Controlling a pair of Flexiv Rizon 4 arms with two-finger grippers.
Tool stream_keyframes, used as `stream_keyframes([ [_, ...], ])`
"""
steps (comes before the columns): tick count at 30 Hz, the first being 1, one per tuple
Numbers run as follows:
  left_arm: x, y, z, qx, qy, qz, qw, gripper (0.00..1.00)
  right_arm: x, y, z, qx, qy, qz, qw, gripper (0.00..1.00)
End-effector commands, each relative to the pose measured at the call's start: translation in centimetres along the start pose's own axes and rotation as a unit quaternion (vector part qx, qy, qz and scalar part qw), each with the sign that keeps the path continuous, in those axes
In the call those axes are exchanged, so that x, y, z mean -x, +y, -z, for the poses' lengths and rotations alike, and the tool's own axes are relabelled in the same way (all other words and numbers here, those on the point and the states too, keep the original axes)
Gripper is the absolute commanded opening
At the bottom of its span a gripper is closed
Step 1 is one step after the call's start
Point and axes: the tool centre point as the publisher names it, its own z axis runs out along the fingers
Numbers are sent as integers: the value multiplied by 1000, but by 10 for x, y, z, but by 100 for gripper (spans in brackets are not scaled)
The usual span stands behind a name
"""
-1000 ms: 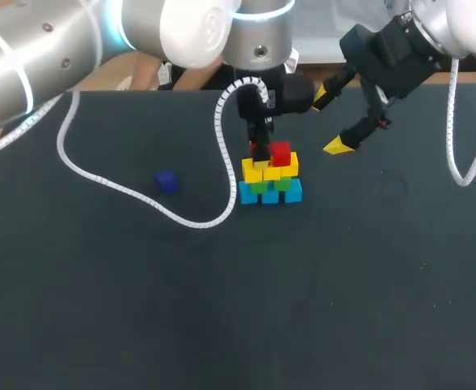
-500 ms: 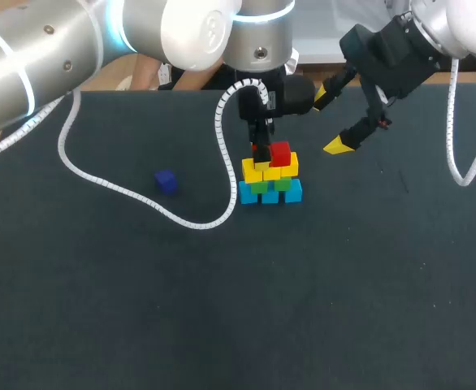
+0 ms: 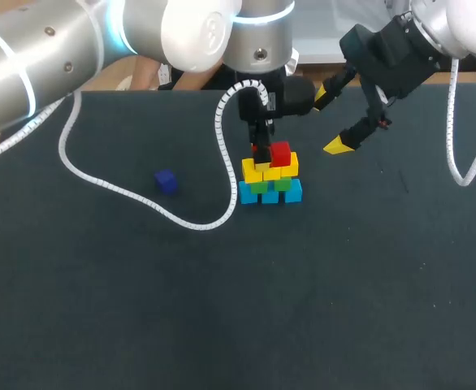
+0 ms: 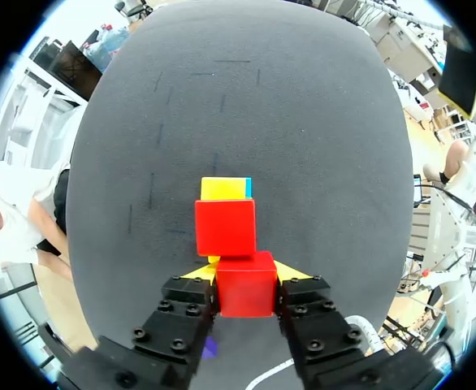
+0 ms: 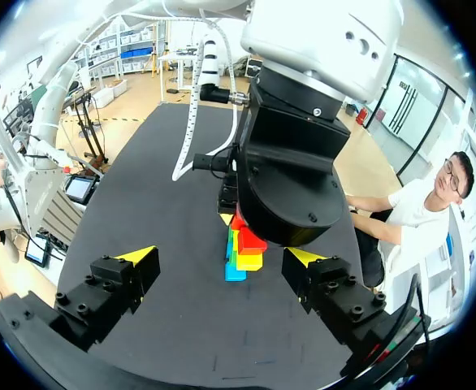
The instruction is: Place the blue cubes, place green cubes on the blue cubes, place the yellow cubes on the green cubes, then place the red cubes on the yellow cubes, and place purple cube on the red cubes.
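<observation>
— How did things stand on the desk (image 3: 100, 309)?
— The stack (image 3: 270, 180) stood mid-desk. The left jaws were clamped on a red cube (image 4: 245, 284) atop it, just beside the other red cube (image 4: 225, 227). The right jaws hung apart, empty.
— Handling?
— Probably light, rigid and smooth, so best pinched on opposite flat faces.

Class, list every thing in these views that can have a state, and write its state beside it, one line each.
stack: upright, with blue, green and yellow layers in place.
placed red cube: resting on top of the stack, free.
left gripper: shut on the held red cube.
held red cube: gripped, beside the placed red cube.
purple cube: lying alone on the table, untouched.
right gripper: open, empty, apart from the stack.
</observation>
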Motion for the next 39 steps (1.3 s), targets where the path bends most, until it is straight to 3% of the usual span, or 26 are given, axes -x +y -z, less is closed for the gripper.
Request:
stream_keyframes([
  [1,1,3,1,-4,2,-2,1000,0,0,0,0,0,0,0,1000,100],
  [39,1,5,-1,-5,6,-6,1000,0,0,0,0,0,0,0,1000,100],
])
